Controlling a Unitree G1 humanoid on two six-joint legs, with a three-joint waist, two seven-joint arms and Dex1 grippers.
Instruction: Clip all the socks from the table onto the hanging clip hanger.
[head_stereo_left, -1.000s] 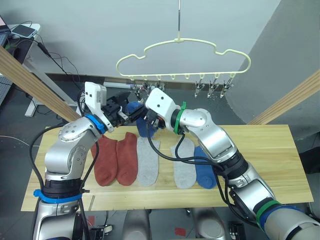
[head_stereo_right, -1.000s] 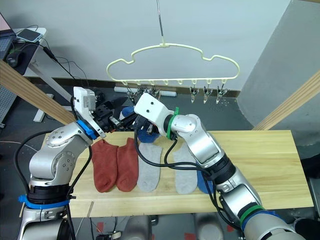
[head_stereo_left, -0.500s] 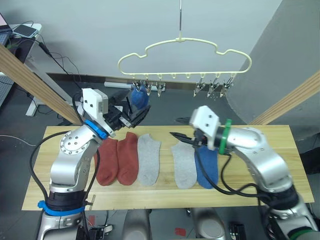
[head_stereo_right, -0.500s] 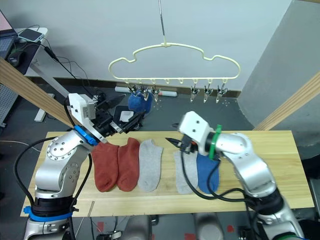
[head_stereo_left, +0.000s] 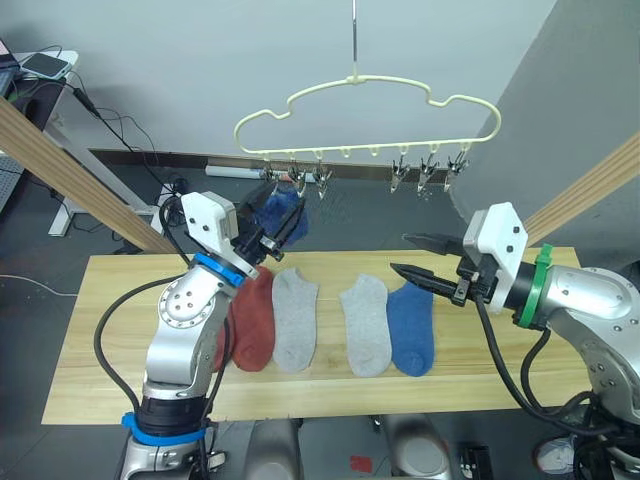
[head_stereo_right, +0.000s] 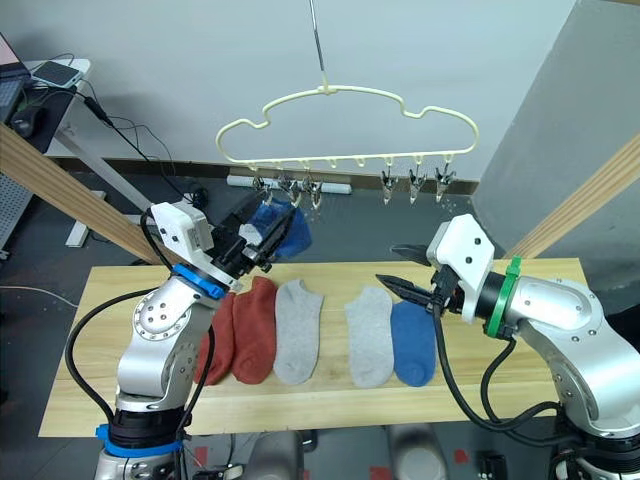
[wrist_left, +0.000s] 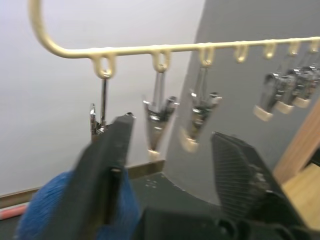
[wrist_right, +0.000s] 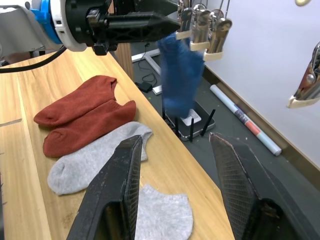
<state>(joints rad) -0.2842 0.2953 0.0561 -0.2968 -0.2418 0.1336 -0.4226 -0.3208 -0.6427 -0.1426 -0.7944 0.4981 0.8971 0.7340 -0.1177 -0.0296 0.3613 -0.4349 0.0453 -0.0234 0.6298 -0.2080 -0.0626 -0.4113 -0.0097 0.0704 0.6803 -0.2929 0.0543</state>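
Six socks show: two rust-red socks (head_stereo_left: 245, 322), two grey socks (head_stereo_left: 366, 324), one blue sock (head_stereo_left: 411, 328) lying flat, one blue sock (head_stereo_left: 281, 213) hanging.

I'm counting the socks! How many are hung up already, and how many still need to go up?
One is up: a blue sock hangs from a clip at the left end of the clip hanger. Nothing is in hand: the left gripper, beside that sock, and the right gripper are both open. Five remain on the table: two rust-red socks, two grey socks and one blue sock.
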